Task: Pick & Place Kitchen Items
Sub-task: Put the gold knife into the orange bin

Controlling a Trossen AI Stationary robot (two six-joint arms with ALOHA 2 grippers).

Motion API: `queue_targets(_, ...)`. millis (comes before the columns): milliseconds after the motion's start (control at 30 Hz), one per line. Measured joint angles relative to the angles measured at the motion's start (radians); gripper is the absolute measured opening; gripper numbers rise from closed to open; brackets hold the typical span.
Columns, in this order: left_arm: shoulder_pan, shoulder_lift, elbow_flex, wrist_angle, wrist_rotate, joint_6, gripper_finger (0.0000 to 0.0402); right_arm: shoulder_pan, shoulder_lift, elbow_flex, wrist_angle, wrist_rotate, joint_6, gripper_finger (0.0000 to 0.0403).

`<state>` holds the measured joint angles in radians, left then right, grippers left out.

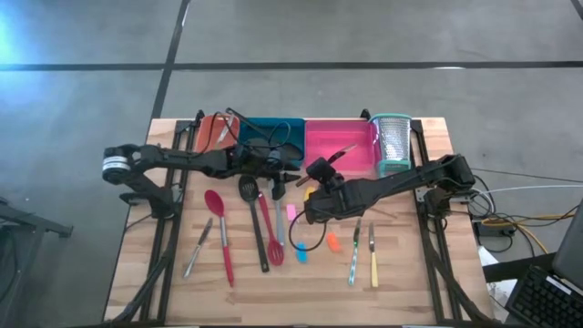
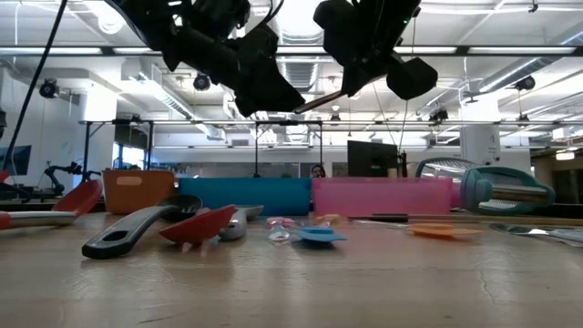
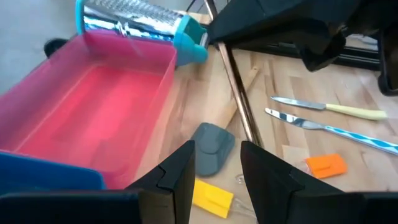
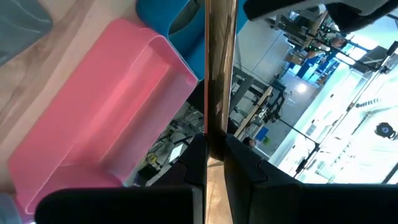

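on the table (image 1: 137, 273) lie two red spoons (image 1: 219, 232); right hand (image 1: 314, 193) grips a wooden-handled utensil (image 1: 339, 153), left hand (image 1: 278, 173) part-open

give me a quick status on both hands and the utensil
Right hand shut on slim brown-handled utensil, raised beside pink tray. Left hand partly open, empty, over table near grey spatula. Nothing blocking the tray.

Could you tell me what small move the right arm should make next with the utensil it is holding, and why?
Probably bring its free end between the left hand's fingers to hand it over. The right hand is shut on a slim wooden-handled utensil, held up above the table near the tray's edge. The left hand hovers close beside, open and empty.
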<state>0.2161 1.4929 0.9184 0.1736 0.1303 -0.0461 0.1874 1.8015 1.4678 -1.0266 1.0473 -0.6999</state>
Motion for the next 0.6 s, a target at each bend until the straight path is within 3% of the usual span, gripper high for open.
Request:
queue_targets(500, 0.0, 0.022, 0.004, 0.001, 0.032, -0.02, 0.0133, -0.006, 0.0, 0.0, 0.066, -0.004, -0.045, 0.0018)
queue_targets(600, 0.0, 0.023, 0.012, -0.017, 0.037, -0.023, 0.0133, -0.007, 0.0, 0.0, 0.077, -0.045, -0.05, 0.0018)
